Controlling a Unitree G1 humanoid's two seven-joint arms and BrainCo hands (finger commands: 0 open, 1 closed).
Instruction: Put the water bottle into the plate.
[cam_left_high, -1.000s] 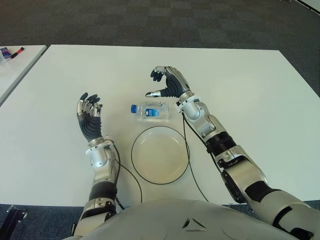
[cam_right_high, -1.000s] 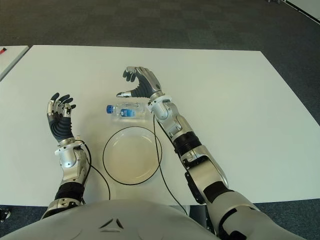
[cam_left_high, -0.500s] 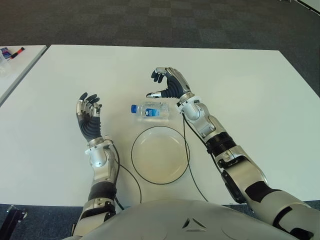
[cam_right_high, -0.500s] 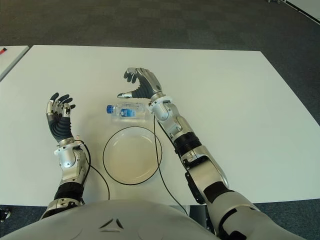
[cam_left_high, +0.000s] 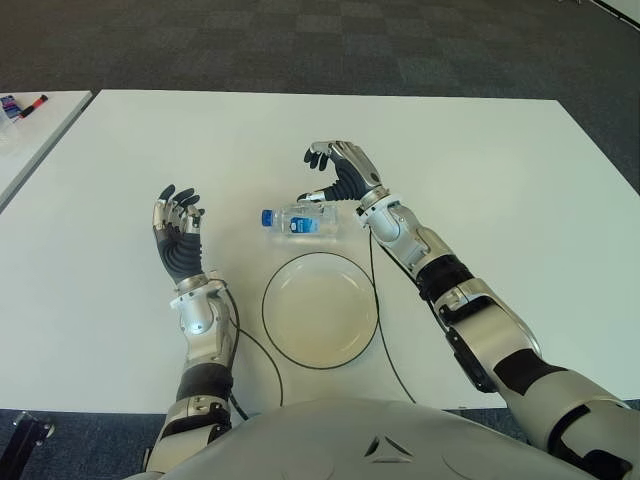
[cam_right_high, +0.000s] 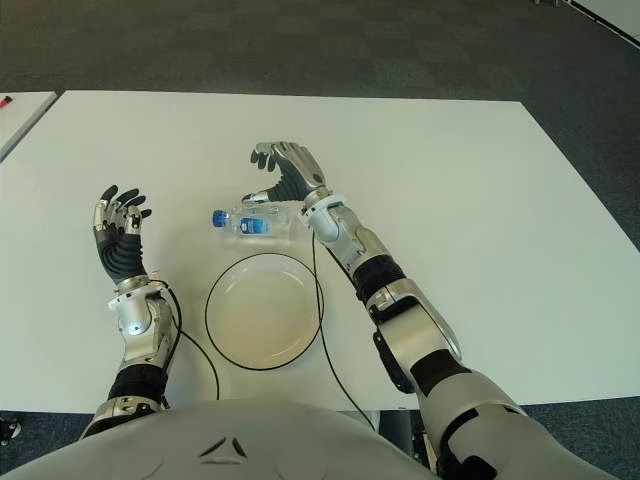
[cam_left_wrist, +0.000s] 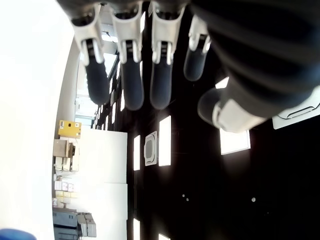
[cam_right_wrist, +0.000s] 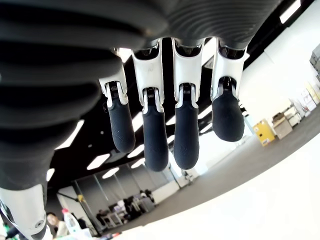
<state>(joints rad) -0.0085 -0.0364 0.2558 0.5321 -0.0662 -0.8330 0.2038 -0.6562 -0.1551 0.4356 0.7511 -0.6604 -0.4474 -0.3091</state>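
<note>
White table, dark carpet beyond, bottle near plate

— Where is the right hand?
— Far of centre, its arm reaching forward and leftward from the right shoulder. The fingers are mostly curled, thumb set apart, nothing in the grasp.

— And the left hand?
— On the left, nearer the body, raised upright on its forearm with the palm turned rightward. Its fingers point up, loosely extended side by side, holding nothing. A cable runs along each wrist.
</note>
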